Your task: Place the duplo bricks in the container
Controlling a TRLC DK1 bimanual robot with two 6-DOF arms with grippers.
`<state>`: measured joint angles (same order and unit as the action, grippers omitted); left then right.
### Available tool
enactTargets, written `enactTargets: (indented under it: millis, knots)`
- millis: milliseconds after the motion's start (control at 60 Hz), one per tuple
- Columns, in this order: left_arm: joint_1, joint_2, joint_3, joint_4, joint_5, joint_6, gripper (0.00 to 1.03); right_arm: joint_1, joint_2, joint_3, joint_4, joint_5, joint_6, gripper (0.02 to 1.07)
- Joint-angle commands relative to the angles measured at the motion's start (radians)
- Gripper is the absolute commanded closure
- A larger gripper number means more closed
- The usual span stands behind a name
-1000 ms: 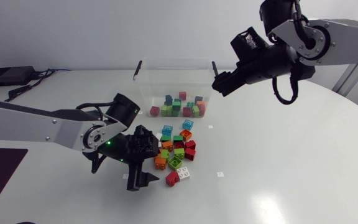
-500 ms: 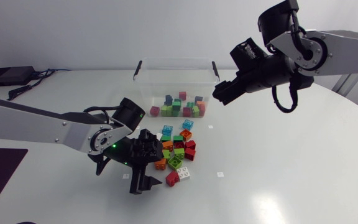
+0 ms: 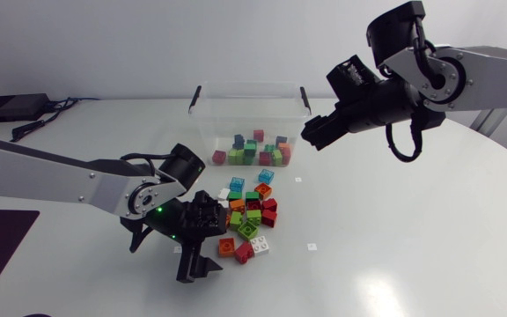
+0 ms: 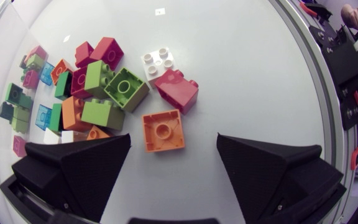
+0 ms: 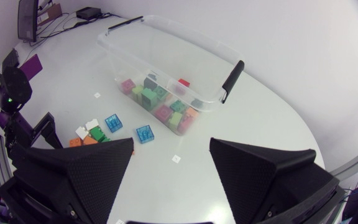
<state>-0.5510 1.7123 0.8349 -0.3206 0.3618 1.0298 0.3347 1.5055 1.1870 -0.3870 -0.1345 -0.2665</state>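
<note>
The left jaws are spread low over the desk [image 3: 394,238], pinching nothing. An orange brick [image 4: 163,130] lies hollow side up just ahead of the gap between them, apart from both. One finger hides the near edge of the loose pile [image 4: 98,81], so several bricks there show only in part. The clear container [image 3: 250,119], with more bricks inside, stands behind the pile. The right jaws, spread and empty, hang beside the container's right end and cover part of the pile in their own view.
</note>
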Motion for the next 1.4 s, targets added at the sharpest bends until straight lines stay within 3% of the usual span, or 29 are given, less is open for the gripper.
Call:
enactTargets:
  millis: [0,333,517,650,883,1200,1383]
  knots:
    - [0.006,0.027,0.000,-0.012,0.003,0.032,0.07,0.010,-0.021,-0.032,0.008,-0.004,-0.007,0.18]
    - [0.011,0.066,0.024,-0.012,0.009,-0.010,0.07,0.010,-0.034,-0.050,0.010,-0.004,-0.008,0.18]
    - [0.006,0.090,0.056,-0.012,0.020,-0.011,0.20,0.030,-0.054,-0.084,0.008,-0.005,-0.016,0.18]
    - [-0.004,0.093,0.066,-0.012,0.031,-0.019,0.34,0.046,-0.077,-0.130,0.005,-0.005,-0.020,0.18]
    - [-0.001,0.093,0.070,-0.015,0.039,-0.019,0.76,0.053,-0.110,-0.213,-0.004,-0.027,-0.034,0.18]
    - [0.003,0.038,0.043,-0.049,0.065,-0.014,0.79,0.138,-0.136,-0.328,-0.038,-0.057,-0.082,0.18]
    - [0.028,-0.026,0.029,-0.089,0.065,-0.008,0.79,0.208,-0.071,-0.293,-0.116,-0.057,-0.042,0.18]
